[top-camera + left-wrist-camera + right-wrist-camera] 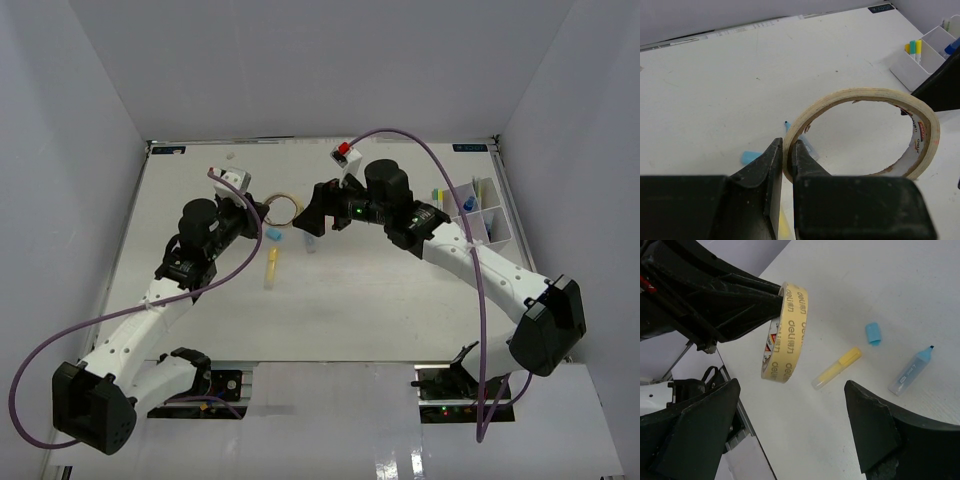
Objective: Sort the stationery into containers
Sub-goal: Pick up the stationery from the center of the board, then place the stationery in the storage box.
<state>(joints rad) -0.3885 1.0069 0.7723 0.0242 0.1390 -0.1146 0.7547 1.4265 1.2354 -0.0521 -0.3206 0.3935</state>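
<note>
Tan masking-tape ring, thin-walled and printed "deli", is held up, seemingly clear of the white table. Its wall is pinched between the almost closed black fingers of the left gripper. It should be light and fairly stiff, though squeezing across the hoop could buckle it, so the wall is the sound hold. The right gripper gapes wide and empty, the ring at its 12 o'clock. The white divided plastic organizer box stands well apart, at 3 o'clock from the ring in the top view.
</note>
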